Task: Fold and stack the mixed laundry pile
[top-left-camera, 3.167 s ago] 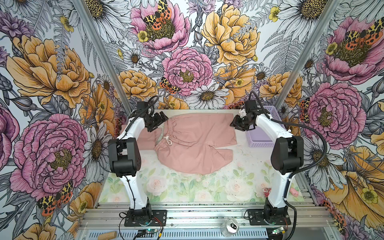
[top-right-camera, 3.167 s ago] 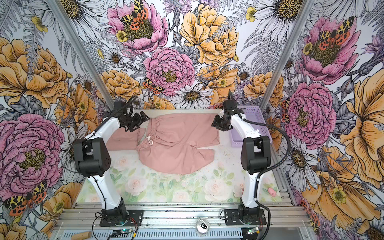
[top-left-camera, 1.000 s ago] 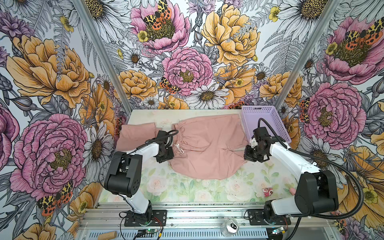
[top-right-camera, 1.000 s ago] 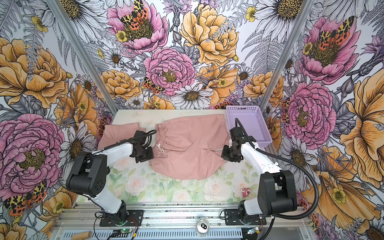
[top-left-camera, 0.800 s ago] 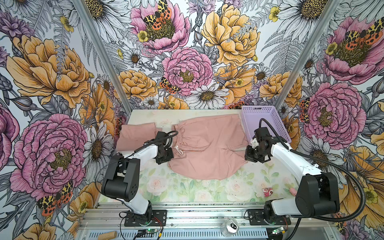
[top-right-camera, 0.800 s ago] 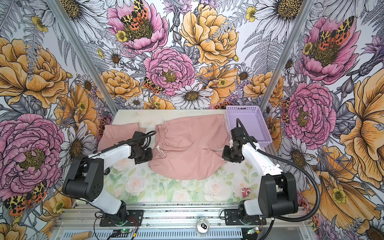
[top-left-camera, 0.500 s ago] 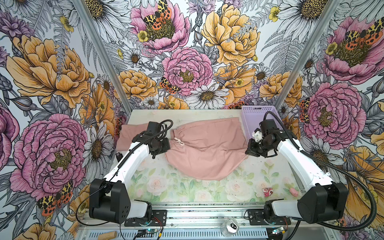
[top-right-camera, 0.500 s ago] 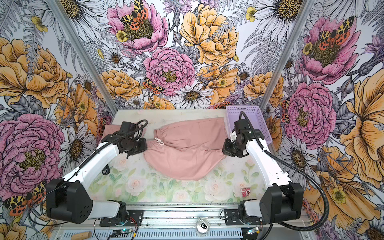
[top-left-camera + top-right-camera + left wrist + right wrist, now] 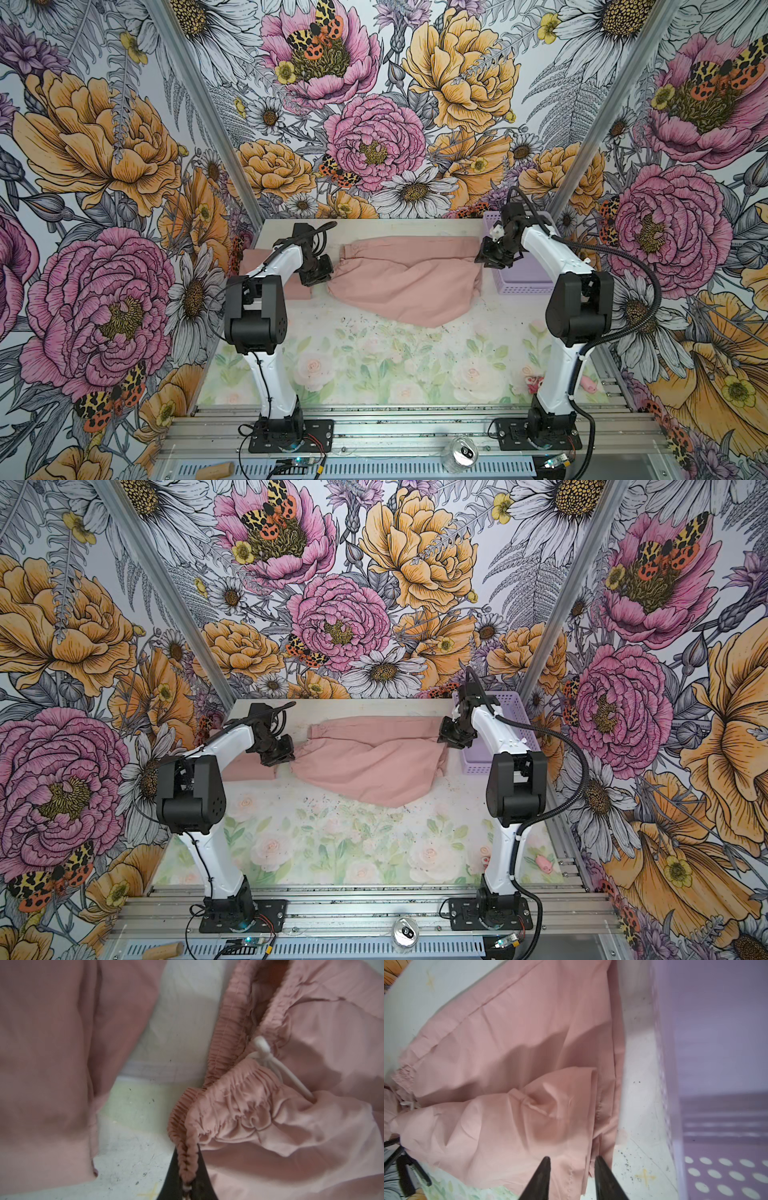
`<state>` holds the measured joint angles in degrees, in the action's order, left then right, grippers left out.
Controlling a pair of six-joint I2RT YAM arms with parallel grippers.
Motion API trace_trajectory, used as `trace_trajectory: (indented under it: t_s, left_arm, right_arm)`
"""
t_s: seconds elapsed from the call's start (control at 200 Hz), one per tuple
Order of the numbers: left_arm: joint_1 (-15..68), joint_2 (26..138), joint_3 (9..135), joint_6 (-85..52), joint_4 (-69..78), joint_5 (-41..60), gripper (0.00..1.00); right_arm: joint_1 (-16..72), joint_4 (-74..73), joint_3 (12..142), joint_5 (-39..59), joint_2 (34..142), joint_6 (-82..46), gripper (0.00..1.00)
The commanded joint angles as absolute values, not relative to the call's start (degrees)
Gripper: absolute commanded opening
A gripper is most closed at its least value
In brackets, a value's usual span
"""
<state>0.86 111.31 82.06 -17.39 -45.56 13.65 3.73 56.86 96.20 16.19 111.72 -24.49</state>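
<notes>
Since a moment before, we had swung both arms back, doubling the shorts (image 9: 407, 278) over at the table's (image 9: 374, 365) far half; our left gripper (image 9: 188, 1180) pinched the waistband (image 9: 207, 1093); our right gripper (image 9: 570, 1178) hung spread over the hem; we counted two pink garments, shorts and folded pink garment (image 9: 251, 262), and one basket (image 9: 523, 280).

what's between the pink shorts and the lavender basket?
Just a bare, speckled strip of table; the shorts and basket lie apart. Right wrist view shows it.
</notes>
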Motion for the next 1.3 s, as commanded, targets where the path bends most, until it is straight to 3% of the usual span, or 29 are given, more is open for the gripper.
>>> trace_trajectory:
  t_s: [0.0,0.12,0.25,0.575,0.7,0.84,1.151,1.296]
  left_arm:
    - [1.36,108.02,79.21,-17.41,-41.99,16.52,0.00]
    - [1.64,107.49,77.47,-17.66,-41.31,16.65,0.00]
    - [1.73,107.31,77.46,-17.71,-41.13,16.70,0.00]
    - [2.66,107.62,78.00,-17.36,-41.09,16.55,0.00]
    - [3.15,107.27,77.75,-17.49,-41.06,16.35,0.00]
    - [3.09,105.73,76.79,-17.45,-41.20,16.17,0.00]
    - [2.46,95.39,74.09,-16.00,-45.35,16.41,0.00]
    - [1.87,94.57,76.63,-15.17,-46.41,16.71,0.00]
  right_arm:
    - [6.86,52.18,85.14,10.76,98.43,-25.07,0.43]
    - [10.03,44.59,68.78,11.97,87.42,-28.41,0.45]
    - [12.06,37.61,58.74,14.37,86.12,-30.25,0.48]
    - [12.48,31.54,61.60,12.77,95.55,-27.59,0.50]
    - [12.57,28.64,61.05,15.02,96.83,-28.93,0.32]
    - [12.39,28.45,58.38,15.82,94.45,-29.09,0.00]
    - [11.27,48.25,60.51,22.05,76.73,-30.16,0.00]
    - [8.47,52.44,70.57,23.02,79.02,-30.18,0.00]
